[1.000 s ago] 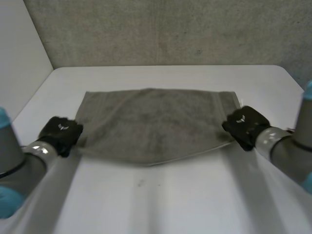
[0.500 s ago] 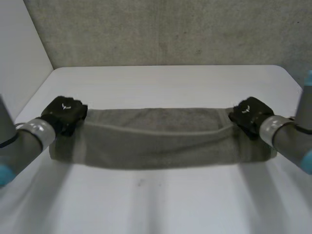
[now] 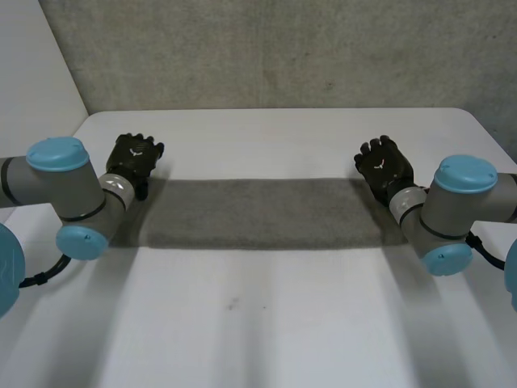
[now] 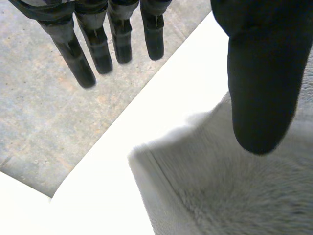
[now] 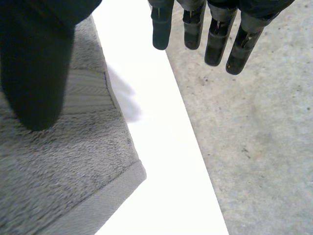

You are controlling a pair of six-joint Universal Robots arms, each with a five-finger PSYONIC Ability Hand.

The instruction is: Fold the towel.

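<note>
grey arms [image 3: 73, 190], light-blue caps [image 3: 55, 153] — black hands [image 3: 136, 158]

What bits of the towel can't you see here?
Head view: the ends of the towel, partly covered by the left arm and right arm.
Left wrist view: a towel patch behind the thumb of the left hand.
Right wrist view: a patch behind the thumb of the right hand.
All views: the layers underneath, hidden by the top layer.

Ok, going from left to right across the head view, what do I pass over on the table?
In order: left arm → left robot hand → towel, lying as a long flat strip → right robot hand → right arm.
</note>
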